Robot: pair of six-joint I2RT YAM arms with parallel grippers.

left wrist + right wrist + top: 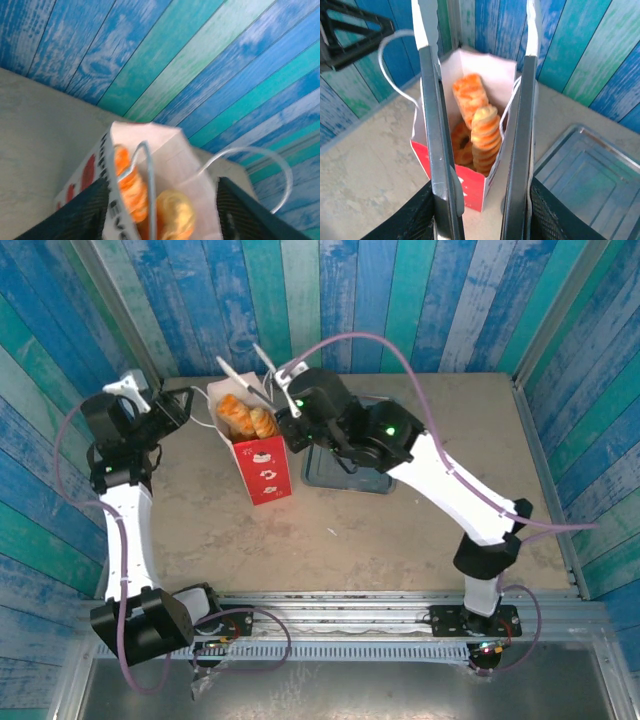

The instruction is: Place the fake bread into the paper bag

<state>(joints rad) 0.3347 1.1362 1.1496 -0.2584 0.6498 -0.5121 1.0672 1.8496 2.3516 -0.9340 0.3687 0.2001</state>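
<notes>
The paper bag (262, 462), white with a red lower panel, stands upright at the table's left-centre. Fake bread (245, 418) fills it: ridged orange loaves (485, 130) and a ring doughnut (461, 145) down inside. My right gripper (287, 411) reaches over the bag from the right. Its long metal fingers (435, 125) stand apart above the bag's mouth (480, 65) with nothing gripped between them. My left gripper (190, 405) is at the bag's left rim. In its wrist view the dark fingers (85, 210) stand wide on either side of the bag top (165, 150), open, with bread (130, 185) below.
A grey metal tray (340, 478) lies right of the bag, partly under the right arm, bare where it shows (585, 175). White cord handles (270, 160) loop up from the bag. Blue-green plank walls (400, 300) enclose the table on three sides.
</notes>
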